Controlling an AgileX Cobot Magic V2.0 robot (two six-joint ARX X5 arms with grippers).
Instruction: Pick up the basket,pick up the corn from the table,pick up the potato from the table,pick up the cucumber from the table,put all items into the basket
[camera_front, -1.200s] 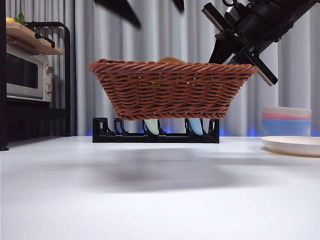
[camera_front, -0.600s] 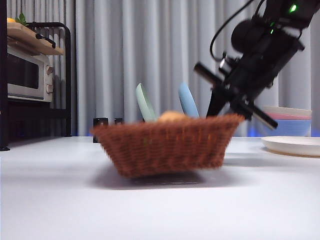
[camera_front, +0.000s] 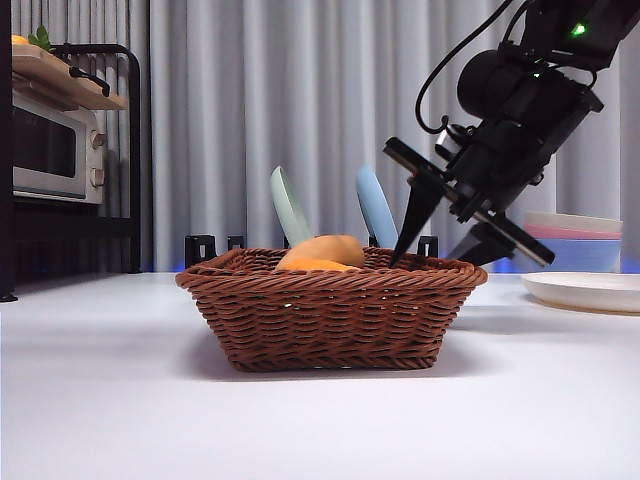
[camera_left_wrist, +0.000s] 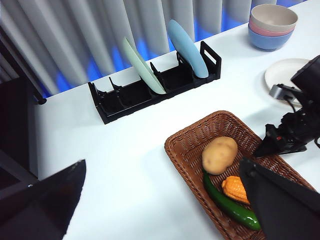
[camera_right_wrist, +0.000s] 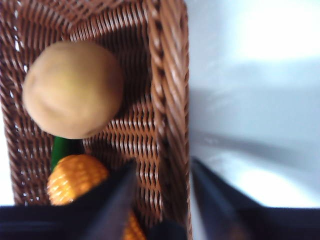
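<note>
Your right gripper (camera_front: 447, 247) is straddling the basket (camera_front: 330, 315) rim with its jaws spread, one inside the wall, one outside, so nothing is being pinched. The basket is sitting flat on the table (camera_front: 120, 400), apparently set down and let go. Inside, the potato (camera_left_wrist: 219, 154) is lying at about 11 o'clock from those jaws, the corn (camera_left_wrist: 235, 189) and cucumber (camera_left_wrist: 230, 205) beside it. Your left gripper (camera_left_wrist: 165, 210) is hovering high above, jaws wide apart.

Right claw (camera_front: 448, 252) tilted down with jaws spread; left claw (camera_left_wrist: 160, 200) raised, open.
</note>
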